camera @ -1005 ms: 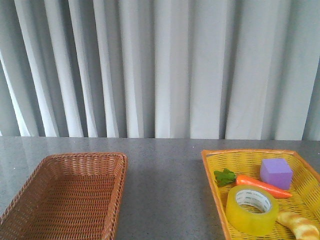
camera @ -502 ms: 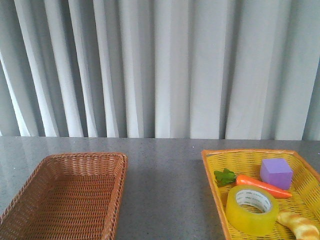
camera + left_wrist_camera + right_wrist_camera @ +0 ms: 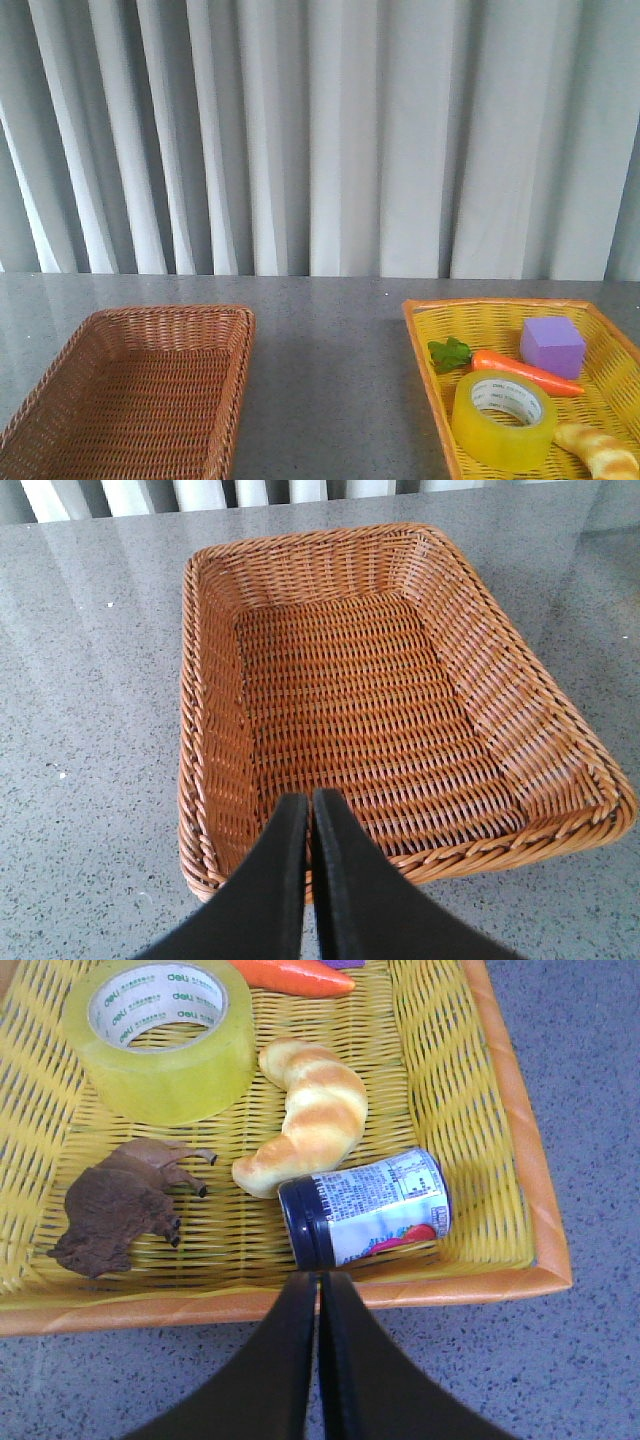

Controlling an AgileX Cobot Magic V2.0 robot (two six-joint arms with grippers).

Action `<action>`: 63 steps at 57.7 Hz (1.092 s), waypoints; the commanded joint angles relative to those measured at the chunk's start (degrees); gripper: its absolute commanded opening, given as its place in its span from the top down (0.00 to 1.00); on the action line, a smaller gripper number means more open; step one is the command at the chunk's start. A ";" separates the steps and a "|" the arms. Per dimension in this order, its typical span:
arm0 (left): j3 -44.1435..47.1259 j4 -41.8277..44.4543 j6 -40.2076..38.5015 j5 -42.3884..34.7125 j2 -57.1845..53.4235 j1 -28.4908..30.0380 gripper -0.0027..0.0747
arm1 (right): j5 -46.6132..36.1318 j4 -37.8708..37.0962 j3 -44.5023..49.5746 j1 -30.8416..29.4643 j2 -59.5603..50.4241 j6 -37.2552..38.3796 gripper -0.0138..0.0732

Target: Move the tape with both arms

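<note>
The tape (image 3: 503, 418), a wide yellow roll with a white printed core, lies flat in the yellow basket (image 3: 430, 352) at the front right; it also shows in the right wrist view (image 3: 160, 1038). My right gripper (image 3: 319, 1280) is shut and empty, over the basket's near rim (image 3: 470, 1286), well short of the tape. My left gripper (image 3: 310, 800) is shut and empty, over the near rim of the empty brown wicker basket (image 3: 520, 705), which shows at the front left (image 3: 235, 330). Neither arm shows in the front view.
The yellow basket also holds a carrot (image 3: 523, 371), a purple cube (image 3: 552, 345), a croissant (image 3: 305, 1115), a lying can (image 3: 365, 1208) and a brown toy animal (image 3: 118, 1203). Grey speckled table (image 3: 330, 380); curtain behind.
</note>
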 commanded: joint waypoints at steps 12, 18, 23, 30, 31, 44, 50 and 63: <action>-1.89 -0.18 0.00 -3.73 0.06 -0.08 0.54 | -3.46 0.81 -1.88 -0.16 0.50 -3.50 0.33; -1.89 -0.18 0.00 -3.52 0.06 -0.08 0.36 | -3.36 1.37 -1.88 -0.16 1.40 -3.50 0.17; -1.89 -0.29 0.00 -2.71 0.06 -0.08 0.26 | -3.07 2.16 -1.93 -0.16 2.59 -3.39 0.13; -1.89 -1.70 0.00 -2.38 0.06 -1.61 0.21 | -2.11 4.44 -2.82 -0.16 5.28 -4.43 0.15; -1.89 -1.85 0.00 -2.38 0.06 -1.96 0.21 | -1.82 4.92 -3.31 -0.16 5.91 -4.93 0.15; -1.89 -6.08 7.56 -2.30 0.06 -10.41 0.21 | -0.48 10.49 -10.62 -0.16 13.61 -11.04 0.21; -1.89 -9.10 12.87 -3.10 0.06 -13.66 0.21 | -0.07 12.37 -15.50 -0.16 18.58 -12.75 0.22; -1.89 -11.28 14.91 -4.12 -0.07 -15.19 0.21 | 4.08 13.37 -27.64 -0.16 31.21 -13.22 0.22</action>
